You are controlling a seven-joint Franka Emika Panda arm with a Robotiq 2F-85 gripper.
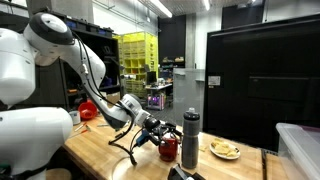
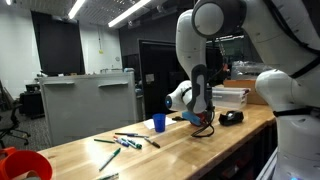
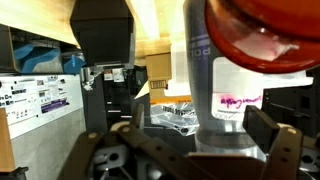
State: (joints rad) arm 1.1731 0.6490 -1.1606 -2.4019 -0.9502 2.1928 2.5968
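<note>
Spilling past the wrist view's edge, red cup [image 3: 262, 35], bottle [image 3: 205, 75]

Smooth pale wood, satin sheen: tabletop [image 1: 95, 150]. Grey translucent plastic: bottle [image 1: 191, 135], frame centre; white paper-like label [image 3: 240, 100]. Glossy red plastic: cup [image 1: 168, 149]. Glossy white plastic: arm shell [image 1: 20, 70], upper left.

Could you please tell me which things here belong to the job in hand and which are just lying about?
Job in hand:
- hand, open
- grey bottle, just ahead of it
- red mug, beside the bottle

Lying about:
- plate with food
- blue cup
- markers
- red bowl
- plastic bin
</note>
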